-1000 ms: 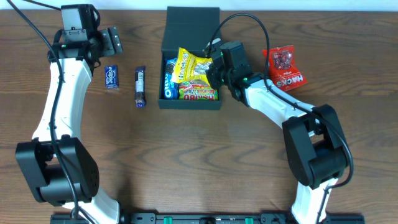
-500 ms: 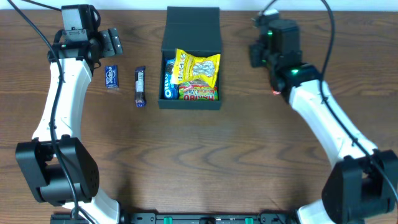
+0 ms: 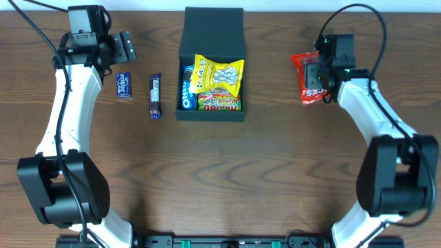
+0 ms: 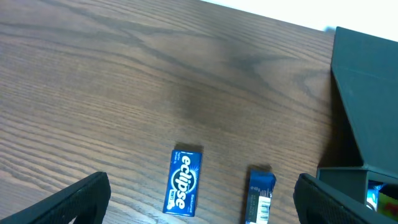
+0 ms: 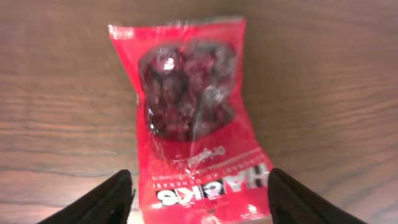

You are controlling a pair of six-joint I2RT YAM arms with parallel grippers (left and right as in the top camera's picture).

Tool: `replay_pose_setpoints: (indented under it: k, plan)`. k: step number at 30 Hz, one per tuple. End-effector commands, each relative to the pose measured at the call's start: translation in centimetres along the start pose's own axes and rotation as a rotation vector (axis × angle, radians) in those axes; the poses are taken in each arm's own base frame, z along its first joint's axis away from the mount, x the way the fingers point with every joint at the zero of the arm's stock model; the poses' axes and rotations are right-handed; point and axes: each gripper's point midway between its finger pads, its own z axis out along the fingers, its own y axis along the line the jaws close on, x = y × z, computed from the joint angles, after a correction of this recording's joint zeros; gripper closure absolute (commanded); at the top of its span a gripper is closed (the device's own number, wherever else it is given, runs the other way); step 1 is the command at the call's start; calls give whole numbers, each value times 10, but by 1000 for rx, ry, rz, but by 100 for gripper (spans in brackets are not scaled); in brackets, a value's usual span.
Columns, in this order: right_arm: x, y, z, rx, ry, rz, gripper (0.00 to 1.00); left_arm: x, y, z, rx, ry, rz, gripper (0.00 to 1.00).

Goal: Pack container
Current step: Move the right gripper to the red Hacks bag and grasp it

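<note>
We see the dark green container (image 3: 210, 115) open at the far middle of the counter (image 3: 241, 172), snack packets (image 3: 219, 76) inside. To its left, the left gripper (image 4: 202, 202) gapes wide above a gum pack (image 4: 185, 190); to its right, the right gripper (image 5: 200, 196) spreads wide over a red packet (image 5: 189, 118).

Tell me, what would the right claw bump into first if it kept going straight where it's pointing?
Most likely the red candy bag. The open right claw points straight at it, and the bag lies flat on the table. How high the claw hangs is unclear.
</note>
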Motion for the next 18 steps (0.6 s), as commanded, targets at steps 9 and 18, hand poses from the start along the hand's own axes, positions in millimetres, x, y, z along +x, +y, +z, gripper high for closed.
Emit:
replay_pose_setpoints:
  k: [9, 18]
  plan:
    - [35, 5, 52, 1, 101, -2, 45, -10, -5, -15, 34, -31, -4, 5]
    - [32, 7, 53, -2, 85, -4, 99, -10, -5, -15, 33, -32, -3, 5]
